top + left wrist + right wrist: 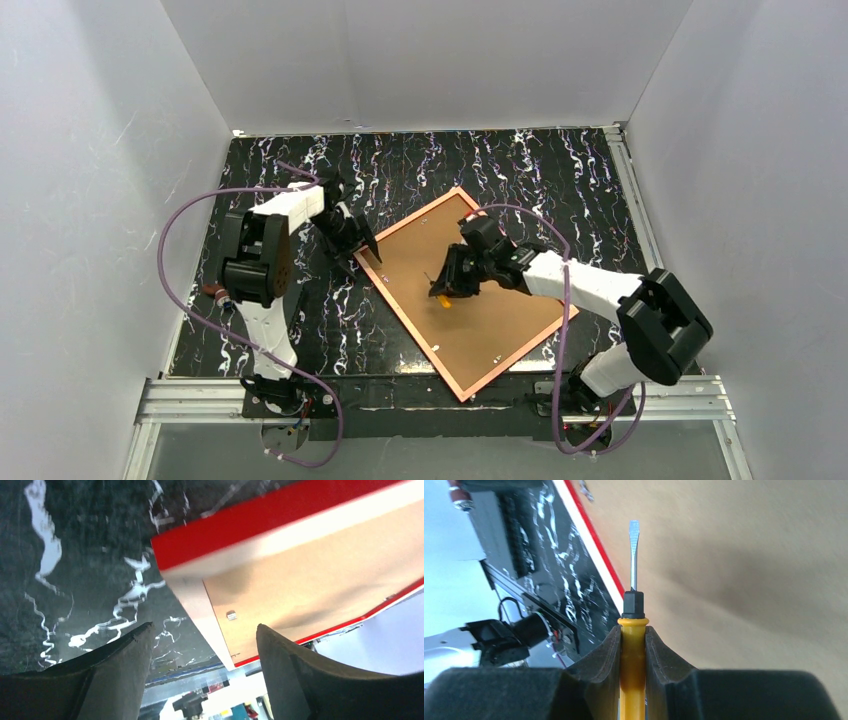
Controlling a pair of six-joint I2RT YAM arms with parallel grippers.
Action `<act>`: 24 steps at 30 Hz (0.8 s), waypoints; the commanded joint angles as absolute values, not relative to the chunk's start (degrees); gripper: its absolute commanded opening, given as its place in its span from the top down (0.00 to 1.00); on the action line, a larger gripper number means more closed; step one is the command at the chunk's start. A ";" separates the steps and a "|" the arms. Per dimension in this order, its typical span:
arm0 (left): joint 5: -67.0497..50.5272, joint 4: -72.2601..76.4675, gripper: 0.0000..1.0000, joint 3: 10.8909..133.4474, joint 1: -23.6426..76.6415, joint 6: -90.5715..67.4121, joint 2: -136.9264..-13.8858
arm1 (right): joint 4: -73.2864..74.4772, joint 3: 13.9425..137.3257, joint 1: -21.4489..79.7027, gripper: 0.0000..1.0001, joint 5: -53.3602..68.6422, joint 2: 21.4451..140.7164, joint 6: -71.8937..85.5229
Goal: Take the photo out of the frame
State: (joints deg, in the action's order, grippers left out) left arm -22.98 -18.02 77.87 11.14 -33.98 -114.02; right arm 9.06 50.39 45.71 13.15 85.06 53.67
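The red frame (408, 322) lies face down and skewed on the table, its rim orange-pink. The photo's brown board back (500, 325) fills it; the printed side is hidden. My left gripper (352, 243) is open and empty at the frame's left corner. In the left wrist view, that corner (200, 605) sits beyond the open fingers of the left gripper (204, 626). My right gripper (447, 285) is shut on a yellow-handled flat screwdriver (632, 645) over the board (749, 555). The blade tip (634, 527) points near the frame's red rim (594, 545).
The table top (300, 320) is black with white marbling, and white walls close in on three sides. An aluminium rail (200, 395) runs along the near edge. A small metal tab (231, 614) sits on the board near the left corner. Purple cables loop beside both arms.
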 commanded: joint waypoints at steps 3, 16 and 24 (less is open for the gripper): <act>-26.29 -20.59 0.23 73.25 11.38 -30.59 -102.65 | 11.23 44.52 45.71 0.99 10.30 76.11 52.54; -50.04 -1.29 0.19 55.93 18.37 -44.99 -85.40 | 14.44 36.44 45.76 0.99 5.24 63.08 51.56; -51.36 23.64 0.17 45.33 27.42 -62.07 -79.24 | 13.21 32.36 45.68 0.99 4.31 55.68 51.73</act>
State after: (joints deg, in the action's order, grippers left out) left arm -47.44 11.18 49.34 24.80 -50.65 -80.64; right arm 14.09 33.34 45.71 5.93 59.31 52.25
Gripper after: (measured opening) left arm 0.823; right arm 0.260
